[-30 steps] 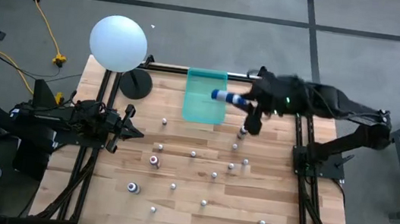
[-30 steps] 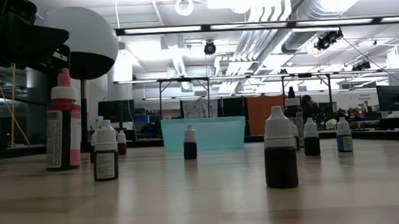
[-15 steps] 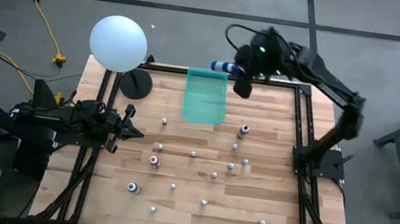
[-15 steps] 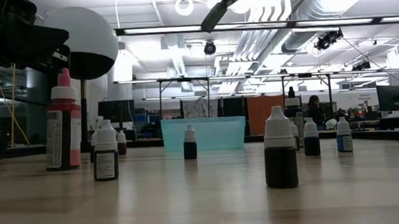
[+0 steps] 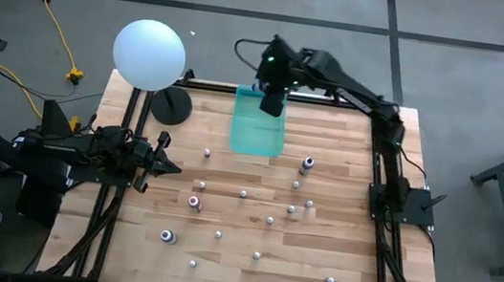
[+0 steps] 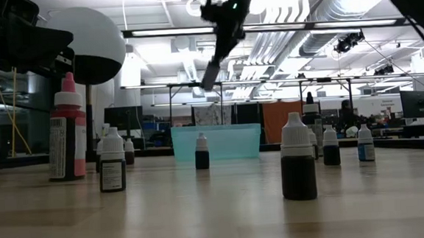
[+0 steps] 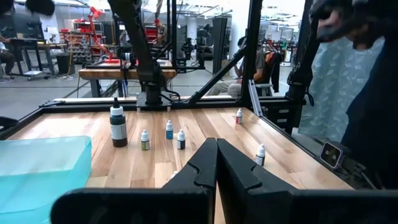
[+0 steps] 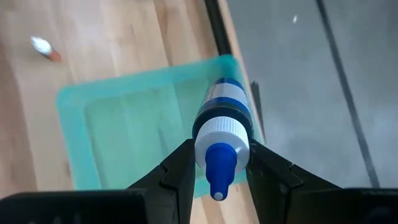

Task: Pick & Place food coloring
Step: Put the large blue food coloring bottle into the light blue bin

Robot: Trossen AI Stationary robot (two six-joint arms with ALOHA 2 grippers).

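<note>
From the high view, the right gripper (image 5: 271, 102) hangs over the far edge of the teal bin (image 5: 258, 132), the landmark for everything here. The bin's floor looks bare, though this cannot be told for certain from above. The small food coloring bottles (image 5: 243, 194) stand scattered over the wooden table (image 5: 343, 181) on the near side of the bin, a good many of them, so nearly all of the task looks left to do. The left gripper (image 5: 161, 162) waits well to the left of the bin, well above the table.

In the low view, the right gripper (image 6: 211, 75) hangs high above the bin (image 6: 216, 142), well clear of its rim. Bottles stand upright on the near side of the bin, among them a tall pink-capped bottle (image 6: 67, 128) far to its left and a dark bottle (image 6: 298, 158) to its right.

The left wrist view shows the left gripper (image 7: 216, 163) with its fingers pressed together, holding nothing; a corner of the bin (image 7: 43, 168) is beside it and more bottles stand beyond.

In the right wrist view, the right gripper (image 8: 219, 163) is clamped partway closed on the white collar of a blue-capped bottle (image 8: 222, 127), which lies lengthwise between the fingers directly above the bin's (image 8: 124, 137) edge. My judgement: this bottle is about to be released, and the drop point sits close to the rim.
</note>
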